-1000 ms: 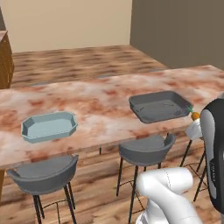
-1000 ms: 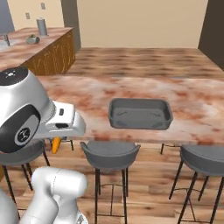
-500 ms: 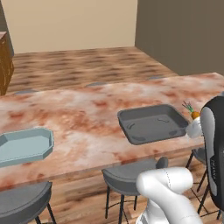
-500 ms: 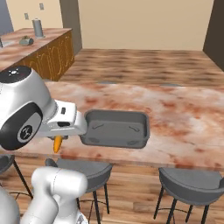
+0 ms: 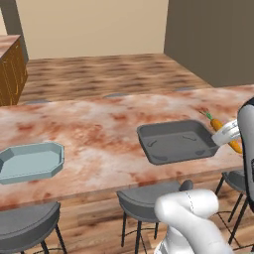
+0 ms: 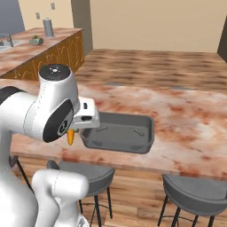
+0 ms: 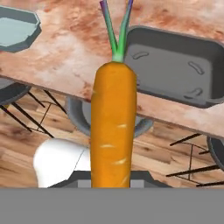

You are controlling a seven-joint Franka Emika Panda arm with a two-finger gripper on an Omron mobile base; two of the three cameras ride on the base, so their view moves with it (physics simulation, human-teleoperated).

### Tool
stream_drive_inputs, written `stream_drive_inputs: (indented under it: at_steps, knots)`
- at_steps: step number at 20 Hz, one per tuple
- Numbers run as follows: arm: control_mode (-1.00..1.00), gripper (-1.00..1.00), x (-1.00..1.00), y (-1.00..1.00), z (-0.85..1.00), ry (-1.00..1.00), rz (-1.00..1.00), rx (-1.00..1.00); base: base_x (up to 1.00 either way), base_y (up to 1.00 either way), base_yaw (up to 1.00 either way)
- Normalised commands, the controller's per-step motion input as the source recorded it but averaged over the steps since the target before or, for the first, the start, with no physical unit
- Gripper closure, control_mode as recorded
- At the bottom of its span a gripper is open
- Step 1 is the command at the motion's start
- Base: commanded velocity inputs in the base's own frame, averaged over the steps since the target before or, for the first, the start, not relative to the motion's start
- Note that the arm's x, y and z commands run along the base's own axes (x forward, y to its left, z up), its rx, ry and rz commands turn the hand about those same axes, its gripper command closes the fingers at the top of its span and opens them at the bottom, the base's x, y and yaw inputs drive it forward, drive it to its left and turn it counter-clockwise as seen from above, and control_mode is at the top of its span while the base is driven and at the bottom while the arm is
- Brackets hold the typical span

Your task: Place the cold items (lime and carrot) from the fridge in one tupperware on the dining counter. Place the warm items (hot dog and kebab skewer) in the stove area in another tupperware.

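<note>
The carrot (image 7: 113, 127) is in the hand (image 7: 113, 186), gripped partway along its length, with the orange body running straight up the hand view and the green stalks forking at the top. The hand is closed on it; the fingertips themselves show on either side of the root.

The relation that matters: the dark grey tupperware (image 7: 175, 65) sits ahead of the carrot and off to the right in the hand view, on the marbled worktop (image 7: 74, 48), with its near wall just past the worktop edge. The carrot's leafy tip overlaps that container's left rim in the picture, but the hand itself appears to hang short of the worktop, over the stools (image 7: 78, 111) and the wooden floor.

From the left base view, the carrot (image 5: 224, 133) shows at the right end of the dark grey tupperware (image 5: 176, 141), close to its right wall, tilted with the greens toward the worktop. From the right base view, only the orange tip (image 6: 70, 137) peeks below the arm, just beside the left wall of the same container (image 6: 117, 133).

The pale blue tupperware (image 5: 31, 161) lies well apart, far along the worktop to the left. So the nearer box is plainly the dark one, and the likely move is a reach forward and across over its rim.
</note>
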Motion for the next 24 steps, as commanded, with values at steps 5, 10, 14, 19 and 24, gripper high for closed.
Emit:
stream_drive_inputs:
  at_steps: [5,10,14,19,24]
  knots:
    - [-1.00,1.00,1.00,-0.19,0.00,0.17,0.53,0.05,0.00,0.00,0.00]
    - [-1.00,1.00,0.85,-0.25,-0.16,0.15,0.49,0.00,0.00,0.00,0.00]
    - [-1.00,1.00,0.36,-0.21,-0.54,-0.01,0.36,-0.04,0.00,0.00,0.00]
    - [-1.00,1.00,0.31,-0.02,-0.55,-0.02,0.08,-0.16,0.00,0.00,0.00]
    - [-1.00,1.00,0.47,0.00,-0.31,0.00,0.00,-0.03,0.00,0.00,0.00]
